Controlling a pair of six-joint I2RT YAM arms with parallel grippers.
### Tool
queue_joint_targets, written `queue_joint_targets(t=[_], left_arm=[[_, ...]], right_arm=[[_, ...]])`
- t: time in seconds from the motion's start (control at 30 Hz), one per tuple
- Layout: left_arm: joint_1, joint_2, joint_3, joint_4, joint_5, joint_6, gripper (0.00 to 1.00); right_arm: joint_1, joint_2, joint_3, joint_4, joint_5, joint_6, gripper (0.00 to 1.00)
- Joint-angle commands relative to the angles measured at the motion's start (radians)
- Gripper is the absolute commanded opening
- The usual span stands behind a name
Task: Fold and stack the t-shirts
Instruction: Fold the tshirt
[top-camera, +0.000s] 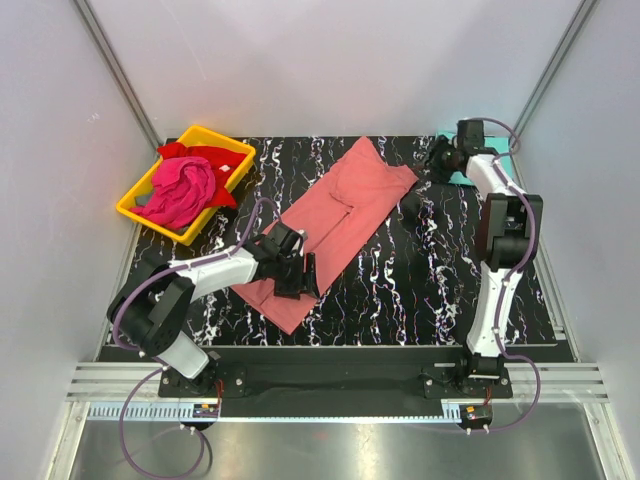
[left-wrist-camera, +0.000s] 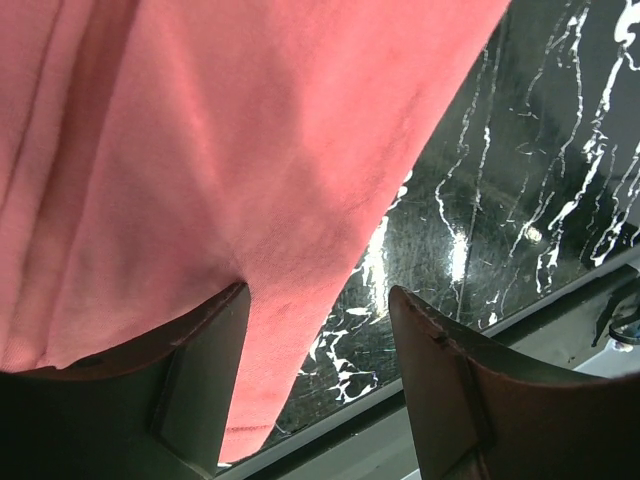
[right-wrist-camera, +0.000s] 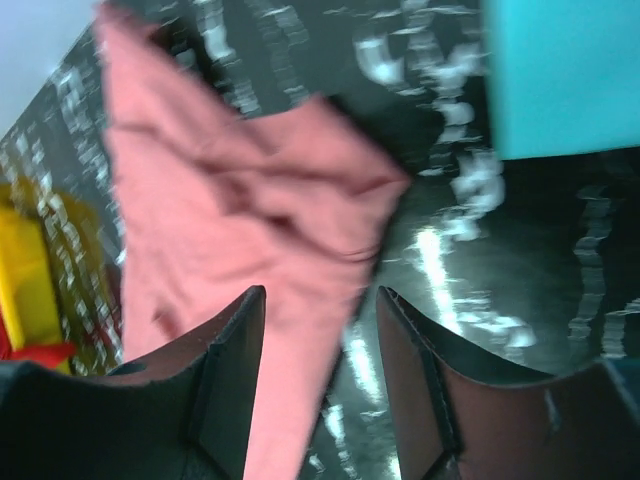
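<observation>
i am hovering my left gripper, jaws half spread and gripping nothing, over the near-left end of the salmon-pink shirt. it is lying slantwise toward the far right, where my right gripper is hanging, also apart and empty.

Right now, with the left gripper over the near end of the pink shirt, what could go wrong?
The left gripper hangs open over the near end of the salmon-pink shirt, with cloth under only one finger; closing may catch one layer and spoil the fold.
That end lies near the front edge of the table; a pull toward it could drag it off.
The right gripper, open, is near the turquoise board and might snag it.
</observation>
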Motion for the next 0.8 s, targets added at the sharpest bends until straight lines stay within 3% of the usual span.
queue_joint_targets(t=[0.0, 0.57, 0.63, 0.67, 0.77], left_arm=[[-0.001, 0.01, -0.031, 0.025, -0.027, 0.025, 0.64], [-0.009, -0.008, -0.078, 0.02, -0.012, -0.032, 0.64], [-0.012, -0.014, -0.084, 0.022, 0.0, -0.046, 0.64], [-0.015, -0.019, -0.087, 0.032, 0.005, -0.057, 0.64], [-0.024, -0.048, -0.122, 0.078, 0.052, -0.132, 0.64]], right_arm=[[-0.028, -0.003, -0.039, 0.098, 0.051, 0.035, 0.55], [-0.022, 0.192, 0.025, 0.197, -0.025, 0.098, 0.52], [-0.019, 0.232, 0.079, 0.157, -0.016, 0.1, 0.43], [-0.019, 0.243, 0.096, 0.143, -0.012, 0.095, 0.25], [-0.021, 0.281, 0.169, 0.106, 0.011, 0.071, 0.0]])
